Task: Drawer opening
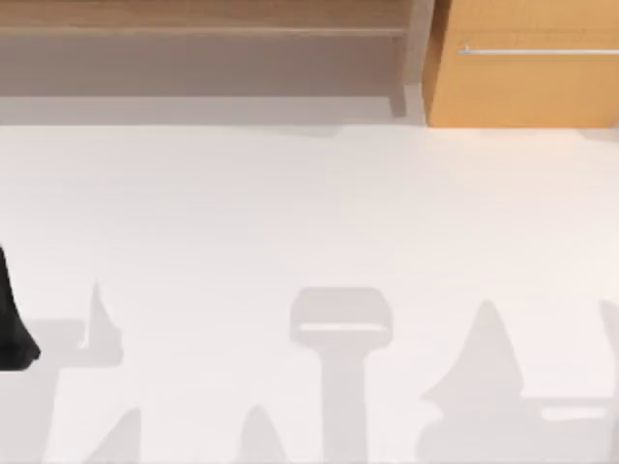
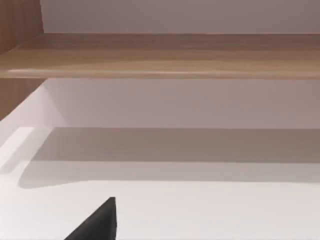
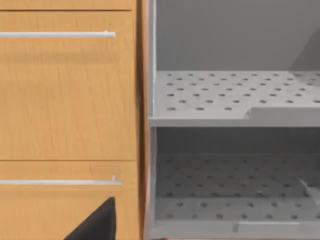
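Note:
The drawer (image 1: 522, 92) has a light orange-tan front and stands at the table's far right, with a thin silver bar handle (image 1: 537, 50) across it. It looks shut. The right wrist view faces stacked orange drawer fronts (image 3: 65, 100), each with a silver handle (image 3: 55, 35), and a second handle (image 3: 60, 182) sits lower down. A black tip of my right gripper (image 3: 97, 222) shows in front of the lower drawer, some way off it. My left arm (image 1: 14, 333) is a dark shape at the table's left edge, and a black tip of my left gripper (image 2: 100, 222) hangs above the white table.
A duller brown-grey shelf unit (image 1: 203, 39) runs along the back left, beside the drawer. Grey perforated shelves (image 3: 230, 95) stand next to the drawer fronts in the right wrist view. The white table (image 1: 309, 213) spreads out in front, crossed by arm shadows.

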You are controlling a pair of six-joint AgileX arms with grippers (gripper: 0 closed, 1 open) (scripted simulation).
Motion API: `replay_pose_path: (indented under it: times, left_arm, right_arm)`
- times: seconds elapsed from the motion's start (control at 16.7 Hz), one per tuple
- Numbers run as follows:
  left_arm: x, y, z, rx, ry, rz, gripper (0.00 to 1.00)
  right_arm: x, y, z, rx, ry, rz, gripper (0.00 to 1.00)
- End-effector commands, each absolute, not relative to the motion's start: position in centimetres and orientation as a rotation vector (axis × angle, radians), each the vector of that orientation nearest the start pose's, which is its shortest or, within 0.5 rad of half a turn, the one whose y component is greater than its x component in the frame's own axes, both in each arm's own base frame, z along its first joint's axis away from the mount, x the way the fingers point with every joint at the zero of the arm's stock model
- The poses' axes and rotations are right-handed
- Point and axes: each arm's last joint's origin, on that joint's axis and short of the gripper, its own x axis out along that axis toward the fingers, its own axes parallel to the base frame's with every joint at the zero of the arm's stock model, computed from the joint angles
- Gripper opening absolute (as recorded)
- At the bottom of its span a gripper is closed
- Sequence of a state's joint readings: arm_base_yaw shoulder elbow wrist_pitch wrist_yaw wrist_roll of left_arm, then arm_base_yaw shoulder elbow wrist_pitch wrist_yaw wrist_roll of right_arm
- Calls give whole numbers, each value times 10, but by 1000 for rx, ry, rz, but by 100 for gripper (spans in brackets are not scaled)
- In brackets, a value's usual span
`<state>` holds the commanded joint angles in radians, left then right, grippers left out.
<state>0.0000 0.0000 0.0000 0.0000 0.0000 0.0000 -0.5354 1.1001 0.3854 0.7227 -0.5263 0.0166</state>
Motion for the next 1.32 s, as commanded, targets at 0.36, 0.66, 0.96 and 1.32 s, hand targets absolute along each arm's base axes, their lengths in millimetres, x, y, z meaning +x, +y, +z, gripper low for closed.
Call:
replay_pose_path:
  times: [0.36, 0.66, 0.96, 1.32]
  left_arm:
    - [106, -1, 160, 0, 0, 0, 100]
    - [106, -1, 160, 0, 0, 0, 100]
    - [106, -1, 160, 0, 0, 0, 100]
    - [106, -1, 160, 0, 0, 0, 100]
  right_arm:
    - [202, -101, 219, 1, 3, 2, 100]
    - [232, -102, 220, -167, -9, -13, 100]
    - [297, -88, 199, -551, 6, -30, 100]
    - [373, -22, 147, -1109, 13, -16, 100]
